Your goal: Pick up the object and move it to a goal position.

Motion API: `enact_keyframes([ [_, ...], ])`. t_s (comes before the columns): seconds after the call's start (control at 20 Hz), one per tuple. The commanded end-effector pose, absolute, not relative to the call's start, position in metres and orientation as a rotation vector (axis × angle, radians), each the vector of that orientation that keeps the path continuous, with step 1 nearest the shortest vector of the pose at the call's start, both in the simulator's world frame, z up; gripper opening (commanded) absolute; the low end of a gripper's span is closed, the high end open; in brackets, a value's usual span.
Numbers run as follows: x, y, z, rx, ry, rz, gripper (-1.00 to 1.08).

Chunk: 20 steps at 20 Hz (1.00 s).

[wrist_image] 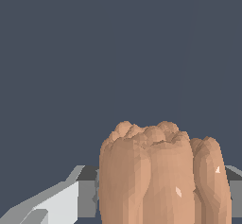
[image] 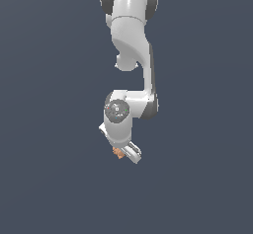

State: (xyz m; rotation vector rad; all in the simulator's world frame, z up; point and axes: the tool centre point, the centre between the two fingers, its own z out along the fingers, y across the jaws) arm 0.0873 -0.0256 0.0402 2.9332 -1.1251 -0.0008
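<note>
The object (image: 117, 152) is a small orange-brown lumpy chunk with ridged lobes, sitting at the tip of my white gripper (image: 124, 153) in the exterior view. In the wrist view the object (wrist_image: 160, 176) fills the lower middle, close up, with a grey-white finger (wrist_image: 61, 202) on one side and a sliver of the other finger (wrist_image: 235, 185) on the opposite side. The fingers stand close against its sides, so the gripper appears shut on the object. No goal marker shows in either view.
The white arm links (image: 131, 30) run from the exterior view's top edge down to the wrist (image: 117, 110). All around is a plain dark blue-grey surface with no other objects, edges or containers in view.
</note>
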Motion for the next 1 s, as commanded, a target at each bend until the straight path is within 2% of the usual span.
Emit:
enact_keyframes([
  [0.0,0.087,-0.026,0.041,2.933,-1.125,0.000,-1.00],
  [0.45,0.082,-0.041,0.075,2.933,-1.125,0.000,-1.00],
  [0.95,0.069,-0.083,0.170,2.934,-1.127,-0.001,-1.00],
])
